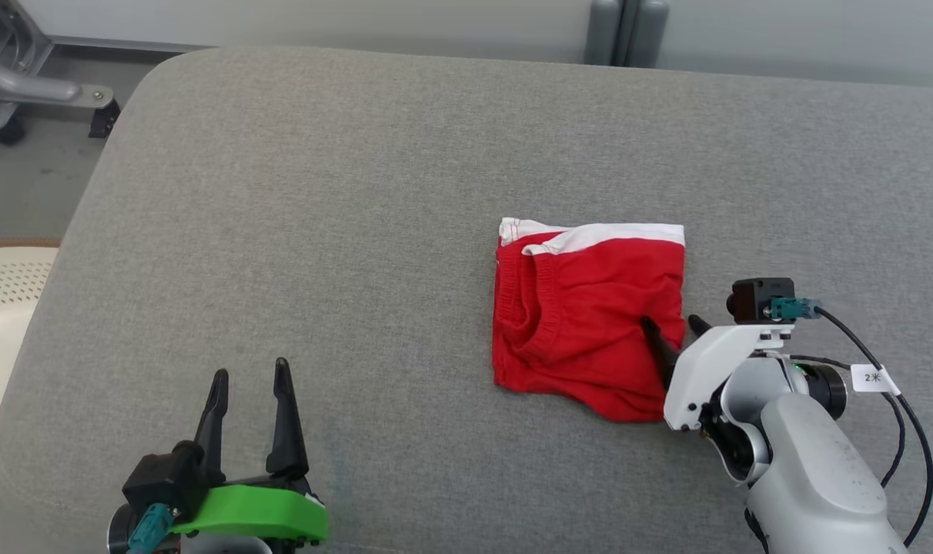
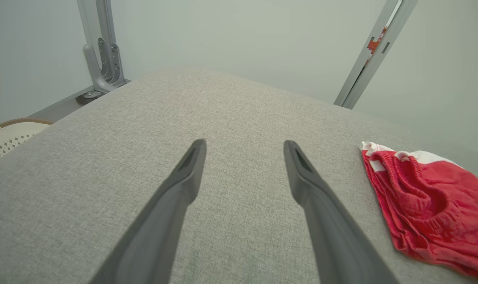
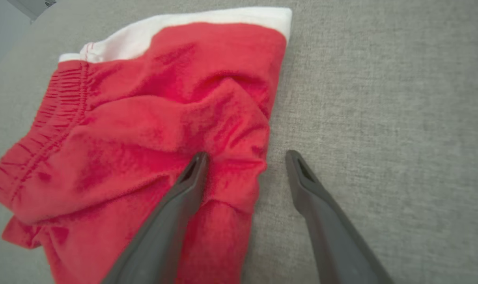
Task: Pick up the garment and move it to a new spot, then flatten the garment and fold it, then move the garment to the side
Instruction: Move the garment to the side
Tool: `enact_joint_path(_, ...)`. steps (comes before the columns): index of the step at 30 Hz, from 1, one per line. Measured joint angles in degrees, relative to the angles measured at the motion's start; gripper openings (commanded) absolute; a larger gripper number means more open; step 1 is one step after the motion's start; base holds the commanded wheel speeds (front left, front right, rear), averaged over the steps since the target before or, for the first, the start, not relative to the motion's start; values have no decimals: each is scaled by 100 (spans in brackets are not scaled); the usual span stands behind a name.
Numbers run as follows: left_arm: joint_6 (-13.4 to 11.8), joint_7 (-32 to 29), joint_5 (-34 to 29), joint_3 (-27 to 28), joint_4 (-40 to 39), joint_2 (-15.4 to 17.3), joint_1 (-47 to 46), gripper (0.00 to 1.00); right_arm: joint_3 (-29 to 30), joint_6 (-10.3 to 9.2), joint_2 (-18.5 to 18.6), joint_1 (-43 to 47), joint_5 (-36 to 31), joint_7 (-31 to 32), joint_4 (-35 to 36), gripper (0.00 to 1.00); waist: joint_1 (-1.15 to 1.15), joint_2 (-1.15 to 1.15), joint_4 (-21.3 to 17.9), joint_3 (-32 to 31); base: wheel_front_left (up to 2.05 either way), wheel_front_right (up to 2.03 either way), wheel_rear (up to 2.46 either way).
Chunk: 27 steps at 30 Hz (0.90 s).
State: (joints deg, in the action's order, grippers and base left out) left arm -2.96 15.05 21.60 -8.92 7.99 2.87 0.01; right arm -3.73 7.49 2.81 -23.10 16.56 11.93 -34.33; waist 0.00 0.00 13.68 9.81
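Head view shows the red garment [image 1: 590, 315] lying in a small square on the soft gray cushion [image 1: 320, 192], over on the right. The right claw [image 1: 669, 320] is wide open at its edge, one finger on the cloth and one on the cushion. I think it is set to pinch that edge. The left claw [image 1: 251, 368] is wide open too, holding nothing, well apart from it. The cloth looks soft and wrinkly, with a white band and a bunchy, stretchy hem.
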Motion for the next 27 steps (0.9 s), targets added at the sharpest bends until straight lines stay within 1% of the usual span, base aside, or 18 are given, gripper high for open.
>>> enact_joint_path(4, 0, 0, 3, 44, -8, 0, 8, 100, -112, 0, 8, -132, 238, 142, -148, 100, 0, 0, 111, 55, 0, 0, 0)
enact_joint_path(5, 0, 0, 2, 53, -14, 0, 9, 100, -143, 0, 10, -153, 282, 142, -165, 49, 0, 0, 110, 63, 0, 0, 0)
enact_joint_path(6, 0, 0, -7, 51, -22, 0, 9, 100, -188, -1, 11, -181, 318, 141, -191, 28, 0, 0, 97, 69, 0, 0, 0)
enact_joint_path(7, 0, 1, -10, 49, -32, 0, 9, 100, -226, -1, 10, -198, 345, 105, -207, 2, 0, 0, 75, 72, 0, 0, 0)
enact_joint_path(8, 1, 4, -27, 47, -38, 0, 9, 100, -255, -1, 12, -204, 352, 54, -221, 0, 0, 0, 49, 74, 0, 0, 0)
enact_joint_path(12, 30, 8, -88, 66, -71, -1, 9, 100, -443, 0, 34, -272, 349, -252, -224, 0, 0, 0, -123, 95, 0, 0, 0)
enact_joint_path(18, 122, 8, -220, 114, -144, -1, -24, 100, -589, 3, 222, -363, 338, -543, -47, 0, 0, 0, -562, 165, 0, 0, 0)
enact_joint_path(23, 174, 8, -405, 105, -243, -1, -177, 100, -590, 3, 428, -407, 259, -650, 254, 0, 0, 0, -1093, 260, 0, 0, 0)
enact_joint_path(27, 202, 8, -508, 90, -290, 67, -311, 100, -564, 3, 492, -421, 220, -691, 532, 0, 0, 0, -1584, 371, 0, 0, 0)
